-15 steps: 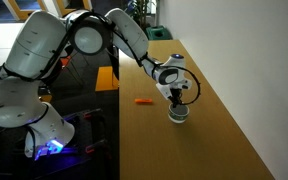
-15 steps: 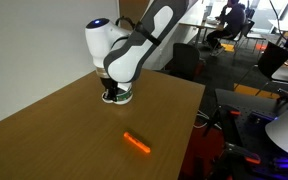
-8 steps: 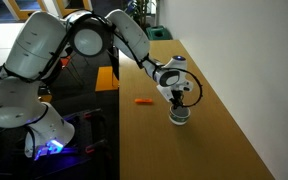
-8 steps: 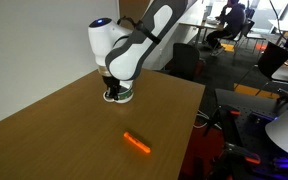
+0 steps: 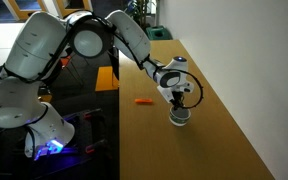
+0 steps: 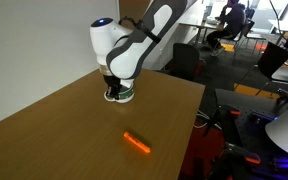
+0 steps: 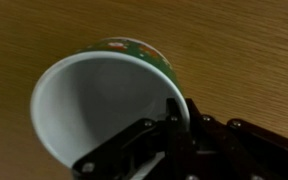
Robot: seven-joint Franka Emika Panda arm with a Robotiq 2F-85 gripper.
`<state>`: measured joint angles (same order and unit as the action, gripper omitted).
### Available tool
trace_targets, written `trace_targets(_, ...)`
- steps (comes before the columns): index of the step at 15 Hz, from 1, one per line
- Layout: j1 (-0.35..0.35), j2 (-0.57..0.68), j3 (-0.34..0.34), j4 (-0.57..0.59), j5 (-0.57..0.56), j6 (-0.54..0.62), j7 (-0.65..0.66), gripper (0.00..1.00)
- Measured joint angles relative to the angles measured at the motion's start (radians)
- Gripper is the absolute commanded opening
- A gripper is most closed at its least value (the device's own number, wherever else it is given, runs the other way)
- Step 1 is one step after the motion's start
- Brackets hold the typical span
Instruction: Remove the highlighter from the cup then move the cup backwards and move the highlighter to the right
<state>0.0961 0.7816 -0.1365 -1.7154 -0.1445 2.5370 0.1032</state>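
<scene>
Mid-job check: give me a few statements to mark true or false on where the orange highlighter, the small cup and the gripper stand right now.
1. The short orange highlighter lies on the wooden table, outside the small round cup. True.
2. The highlighter touches the cup. False: they lie clearly apart.
3. The gripper holds the cup at its rim. True.
4. The cup lies tipped on its side. False: it stands upright under the gripper.
5. The cup holds a pen. False: the wrist view shows its white inside empty.
</scene>
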Motion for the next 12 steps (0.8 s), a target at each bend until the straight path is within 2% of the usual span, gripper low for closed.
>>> trace_targets(2, -0.004, -0.002, 0.000, 0.002, 0.000, 0.000, 0.000, 0.26)
trace_targets(3, -0.006, -0.005, 0.000, 0.002, 0.000, 0.000, 0.000, 0.24)
trace_targets(6, -0.011, -0.013, 0.000, 0.007, 0.000, 0.000, -0.001, 0.31)
trace_targets(7, -0.011, -0.015, 0.000, 0.007, 0.000, 0.000, -0.001, 0.30)
trace_targets(11, -0.014, -0.030, 0.000, 0.006, 0.000, -0.003, -0.001, 0.48)
trace_targets(12, -0.016, -0.035, 0.000, 0.005, 0.000, -0.004, -0.001, 0.49)
